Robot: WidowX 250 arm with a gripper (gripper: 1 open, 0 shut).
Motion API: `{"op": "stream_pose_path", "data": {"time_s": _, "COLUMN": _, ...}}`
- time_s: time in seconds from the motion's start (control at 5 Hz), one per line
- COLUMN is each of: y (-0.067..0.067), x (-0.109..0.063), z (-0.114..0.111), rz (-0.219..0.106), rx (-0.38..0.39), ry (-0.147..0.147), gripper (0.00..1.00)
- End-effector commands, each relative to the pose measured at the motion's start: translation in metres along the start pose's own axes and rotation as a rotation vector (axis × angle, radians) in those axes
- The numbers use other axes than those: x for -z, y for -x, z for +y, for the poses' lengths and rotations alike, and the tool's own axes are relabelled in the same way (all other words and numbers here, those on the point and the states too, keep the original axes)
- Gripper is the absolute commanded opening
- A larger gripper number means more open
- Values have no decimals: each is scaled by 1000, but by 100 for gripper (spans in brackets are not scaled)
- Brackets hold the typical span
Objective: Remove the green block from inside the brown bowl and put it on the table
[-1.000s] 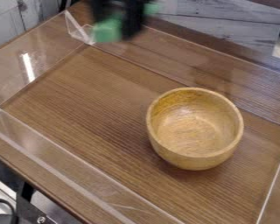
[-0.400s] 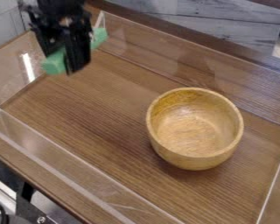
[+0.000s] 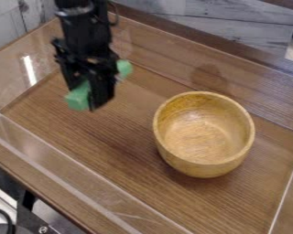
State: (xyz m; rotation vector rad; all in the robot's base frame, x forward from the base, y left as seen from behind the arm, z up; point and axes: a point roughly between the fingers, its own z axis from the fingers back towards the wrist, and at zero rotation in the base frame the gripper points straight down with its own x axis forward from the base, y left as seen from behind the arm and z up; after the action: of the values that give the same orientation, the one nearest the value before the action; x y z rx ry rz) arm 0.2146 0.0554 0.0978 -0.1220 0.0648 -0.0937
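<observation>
The green block point(image 3: 80, 96) hangs tilted in my black gripper point(image 3: 95, 90), which is shut on it; the block's ends stick out on both sides of the fingers. It hovers low over the wood-grain table point(image 3: 100, 155), left of the brown bowl point(image 3: 204, 133). The round wooden bowl stands upright at centre right with nothing inside it. My gripper points straight down and is well apart from the bowl.
Clear acrylic walls point(image 3: 27, 64) run along the table's left and front edges. A pale wall and a dark ledge lie behind the table at the top right.
My gripper, holding the green block, has swung from the top of the view out to the left, then back right and down toward the table. The bowl has stayed put.
</observation>
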Motion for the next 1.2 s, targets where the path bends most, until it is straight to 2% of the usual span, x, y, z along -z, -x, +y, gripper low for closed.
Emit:
{"op": "stream_pose_path", "data": {"time_s": 0.0, "y": -3, "x": -3, "z": -6, "rz": -46, "rx": 33, "ry": -41, "gripper": 0}}
{"op": "stream_pose_path", "data": {"time_s": 1.0, "y": -4, "x": 27, "z": 1, "rz": -26, "rx": 22, "ry": -49, "gripper": 0}}
